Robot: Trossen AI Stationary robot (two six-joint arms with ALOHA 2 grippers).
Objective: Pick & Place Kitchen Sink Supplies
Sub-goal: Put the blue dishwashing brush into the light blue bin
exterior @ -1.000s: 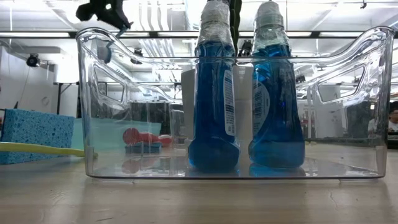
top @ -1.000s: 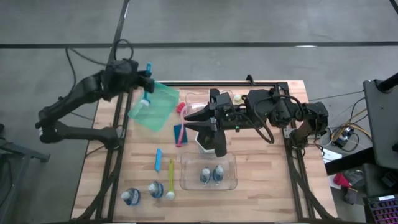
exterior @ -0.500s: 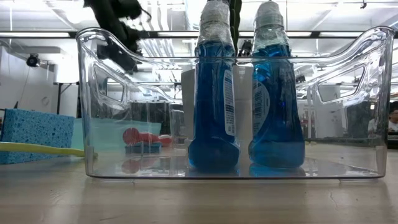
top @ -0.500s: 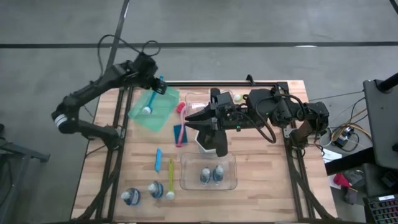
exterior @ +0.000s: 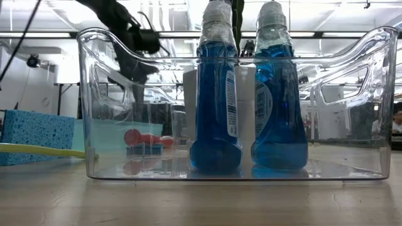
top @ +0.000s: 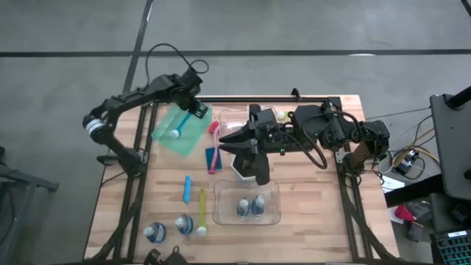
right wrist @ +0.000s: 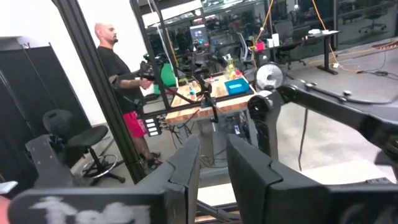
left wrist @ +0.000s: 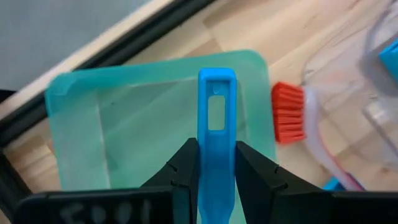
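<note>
Over the far-left corner of the table (top: 309, 221), the left claw (left wrist: 216, 163) pinches a blue brush (left wrist: 216, 127) by its handle, fingers pressed on both sides. Right under it lies the green tray (left wrist: 124, 118). Just beside the tray, a pink brush with red bristles (left wrist: 288, 113) rests on the wood. Right claw (top: 259, 177) hangs mid-table above the white pot (top: 239, 171), fingers (right wrist: 186, 168) a narrow gap apart, nothing between them. Nearer than that claw, a clear bin (top: 272, 213) holds two bottles of blue liquid (exterior: 217, 94). Left of the bin lie a blue sponge (top: 187, 188), a yellow brush (top: 202, 210) and two more bottles (top: 154, 233). A blue sponge (exterior: 38, 135) sits by the pink brush.
</note>
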